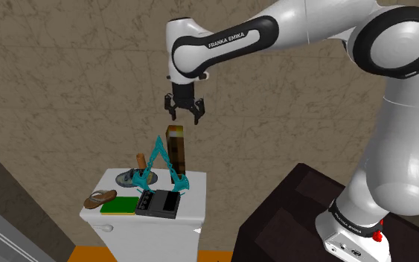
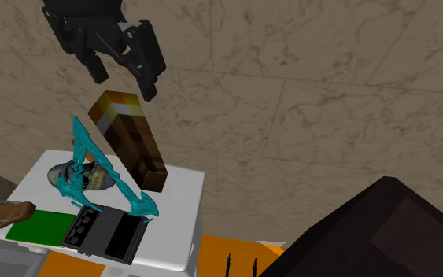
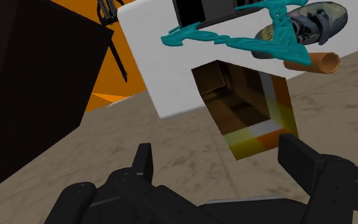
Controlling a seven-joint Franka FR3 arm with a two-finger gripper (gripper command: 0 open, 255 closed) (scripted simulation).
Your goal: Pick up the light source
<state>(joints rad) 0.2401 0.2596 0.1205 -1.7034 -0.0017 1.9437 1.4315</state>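
The light source is a tall brown block with an orange-yellow top (image 1: 176,152), standing upright at the back of a small white table (image 1: 193,214). In the second exterior view the block (image 2: 133,142) leans with the picture. My gripper (image 1: 185,112) hangs open a short way above its top, touching nothing. The second exterior view puts the gripper (image 2: 125,83) just above the block's glowing end. Looking along the gripper (image 3: 219,149), the block's bright top (image 3: 247,108) lies ahead between the spread fingers, nearer one finger.
A teal triangular frame (image 1: 158,160) stands close beside the block, over a shoe (image 2: 94,177). A brown cylinder (image 1: 141,160), a sandal (image 1: 100,199), a green pad (image 1: 122,206) and a black device (image 1: 159,203) share the table. The dark stand (image 1: 289,216) is at the shoulder view's lower right.
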